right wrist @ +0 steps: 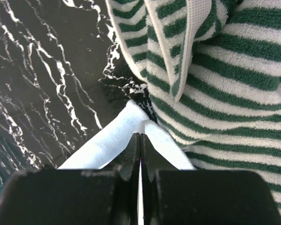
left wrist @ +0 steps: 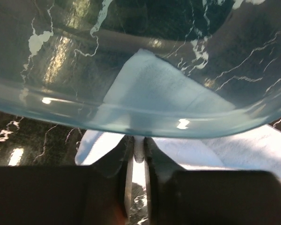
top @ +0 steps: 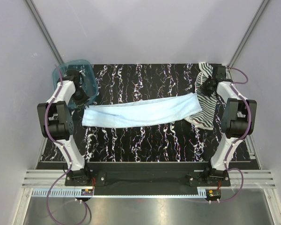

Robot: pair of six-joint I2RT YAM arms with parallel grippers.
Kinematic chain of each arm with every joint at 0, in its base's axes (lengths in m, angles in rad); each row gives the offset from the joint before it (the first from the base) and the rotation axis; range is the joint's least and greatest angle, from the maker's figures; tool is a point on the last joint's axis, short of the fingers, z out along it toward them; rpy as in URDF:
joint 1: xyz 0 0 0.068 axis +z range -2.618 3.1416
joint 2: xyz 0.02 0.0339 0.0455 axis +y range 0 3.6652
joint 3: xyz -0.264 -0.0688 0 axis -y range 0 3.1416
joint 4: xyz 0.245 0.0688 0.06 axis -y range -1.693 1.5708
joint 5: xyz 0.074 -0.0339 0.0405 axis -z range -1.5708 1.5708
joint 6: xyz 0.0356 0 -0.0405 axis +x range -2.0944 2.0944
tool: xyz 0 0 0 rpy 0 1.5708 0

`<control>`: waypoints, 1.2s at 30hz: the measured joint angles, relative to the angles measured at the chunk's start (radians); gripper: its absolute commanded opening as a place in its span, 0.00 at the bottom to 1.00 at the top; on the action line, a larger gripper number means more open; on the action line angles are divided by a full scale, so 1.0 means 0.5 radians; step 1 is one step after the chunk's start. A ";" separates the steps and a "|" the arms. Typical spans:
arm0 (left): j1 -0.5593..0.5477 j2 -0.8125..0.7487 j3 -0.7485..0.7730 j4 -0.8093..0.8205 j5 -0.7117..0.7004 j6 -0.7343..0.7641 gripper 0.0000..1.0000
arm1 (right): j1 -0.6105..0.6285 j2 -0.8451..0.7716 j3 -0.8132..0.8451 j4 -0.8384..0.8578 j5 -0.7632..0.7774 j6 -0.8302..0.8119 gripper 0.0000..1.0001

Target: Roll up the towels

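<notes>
Blue towel (top: 140, 111): lies flat and long across the middle of the table (top: 145, 140), left to right.
Striped towel (top: 207, 101): bunched at the far right, and the blue towel's right end lies on it.
Right pincer (right wrist: 139, 140): tips pressed together on the blue towel's right corner.
Left pincer (left wrist: 138, 152): tips a tiny bit apart; I cannot tell if they hold the see-through blue tub (top: 79, 77) rim between them.
Blue towel and left pincer: its left end lies just beside the tips.
How to do it well: keep the cloth flat and straight, then roll it tight and even from one end.
</notes>
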 measured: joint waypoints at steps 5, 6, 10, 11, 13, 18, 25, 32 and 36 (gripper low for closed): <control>0.001 0.069 0.130 -0.004 -0.011 -0.025 0.75 | 0.000 0.108 0.100 -0.019 0.035 -0.002 0.48; 0.000 0.069 0.149 0.001 -0.019 -0.032 0.77 | 0.000 0.124 0.134 -0.042 0.041 -0.008 0.62; 0.001 0.013 0.166 -0.005 -0.066 -0.052 0.80 | 0.000 0.135 0.242 -0.094 0.085 -0.072 0.93; 0.001 -0.020 0.163 -0.011 -0.081 -0.053 0.80 | 0.000 0.135 0.270 -0.101 0.089 -0.089 0.94; 0.001 -0.120 0.144 -0.014 -0.105 -0.053 0.80 | 0.000 0.120 0.310 -0.117 0.089 -0.107 0.94; 0.000 -0.562 -0.080 0.022 -0.135 -0.047 0.77 | 0.000 -0.077 0.259 -0.181 0.093 -0.129 0.94; -0.118 -1.009 -0.560 0.046 -0.134 0.015 0.76 | -0.013 -0.778 -0.286 -0.172 0.133 -0.163 0.83; -0.222 -1.141 -0.788 0.084 -0.076 0.141 0.75 | -0.015 -0.978 -0.828 -0.144 0.098 -0.159 0.66; -0.228 -1.307 -0.900 0.112 -0.020 0.157 0.75 | -0.016 -0.972 -0.985 -0.146 0.070 -0.148 0.59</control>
